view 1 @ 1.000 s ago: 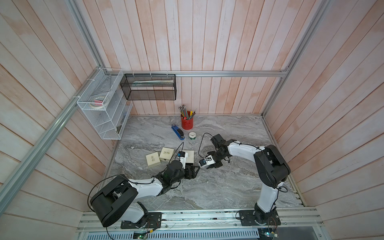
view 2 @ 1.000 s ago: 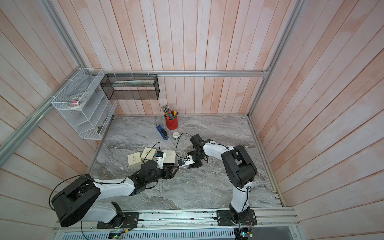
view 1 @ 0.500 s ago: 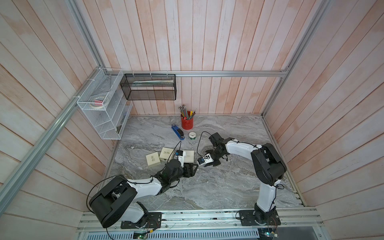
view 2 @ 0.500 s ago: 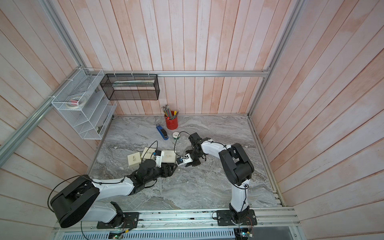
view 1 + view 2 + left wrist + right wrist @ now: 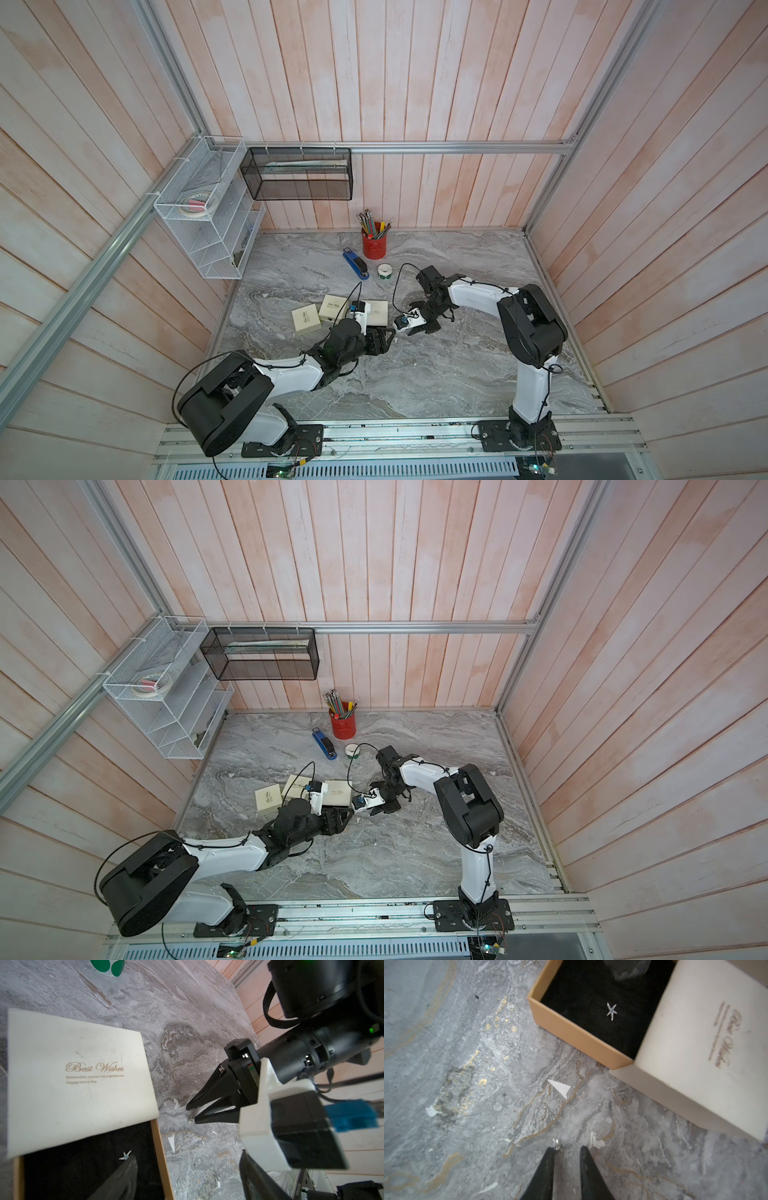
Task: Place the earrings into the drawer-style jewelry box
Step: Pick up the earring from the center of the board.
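The jewelry box (image 5: 377, 311) is a cream sleeve (image 5: 79, 1076) printed "Best Wishes", with its tan drawer (image 5: 571, 1032) pulled out. One silver star earring (image 5: 611, 1011) lies on the drawer's black lining, also visible in the left wrist view (image 5: 125, 1155). A second earring (image 5: 557, 1145) lies on the marble beside the drawer, touching the tip of one finger of my right gripper (image 5: 566, 1148). That gripper is open, and the earring is at the mouth of the narrow gap. My left gripper (image 5: 187, 1180) is open wide, one finger over the drawer and the other over the table.
Two more cream boxes (image 5: 306, 319) (image 5: 334, 307) sit left of the jewelry box. Behind it are a blue stapler (image 5: 355, 264), a sticker roll (image 5: 385, 271) and a red pencil cup (image 5: 374, 243). A white paper scrap (image 5: 560, 1087) lies near the drawer.
My right gripper has moved only slightly, staying low by the loose earring, and its jaws have narrowed. The left arm has hardly moved.
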### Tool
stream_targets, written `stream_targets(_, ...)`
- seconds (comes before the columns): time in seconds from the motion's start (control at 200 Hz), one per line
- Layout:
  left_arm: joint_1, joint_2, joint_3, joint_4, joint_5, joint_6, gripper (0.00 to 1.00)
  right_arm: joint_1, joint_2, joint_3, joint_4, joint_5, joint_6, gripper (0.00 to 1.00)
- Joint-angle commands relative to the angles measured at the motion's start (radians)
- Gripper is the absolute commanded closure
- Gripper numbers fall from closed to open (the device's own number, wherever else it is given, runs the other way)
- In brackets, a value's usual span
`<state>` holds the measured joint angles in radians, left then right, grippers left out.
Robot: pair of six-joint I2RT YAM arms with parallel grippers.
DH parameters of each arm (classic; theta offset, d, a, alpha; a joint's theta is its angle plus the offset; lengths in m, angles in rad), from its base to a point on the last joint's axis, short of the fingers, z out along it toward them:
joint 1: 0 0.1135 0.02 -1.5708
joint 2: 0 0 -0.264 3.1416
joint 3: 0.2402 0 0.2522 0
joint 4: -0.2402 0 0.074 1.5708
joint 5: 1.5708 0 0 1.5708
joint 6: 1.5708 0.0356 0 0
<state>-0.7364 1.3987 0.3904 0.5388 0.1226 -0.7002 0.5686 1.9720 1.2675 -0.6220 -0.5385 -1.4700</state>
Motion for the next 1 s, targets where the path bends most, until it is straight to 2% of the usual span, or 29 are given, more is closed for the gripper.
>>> stream_targets(0.0,0.005,-0.022,0.003,0.055,0.008,0.002,0.22,0.016,0.031,0.015,-0.054,-0.008,-0.016,0.76)
stream_targets(0.46,0.009,-0.015,0.01,0.047,0.012,0.008,0.22,0.019,0.062,0.026,-0.084,-0.002,-0.02,0.79)
stream_targets(0.995,0.019,-0.017,0.012,0.036,0.018,0.019,0.22,0.022,0.08,0.041,-0.109,0.002,-0.026,0.89)
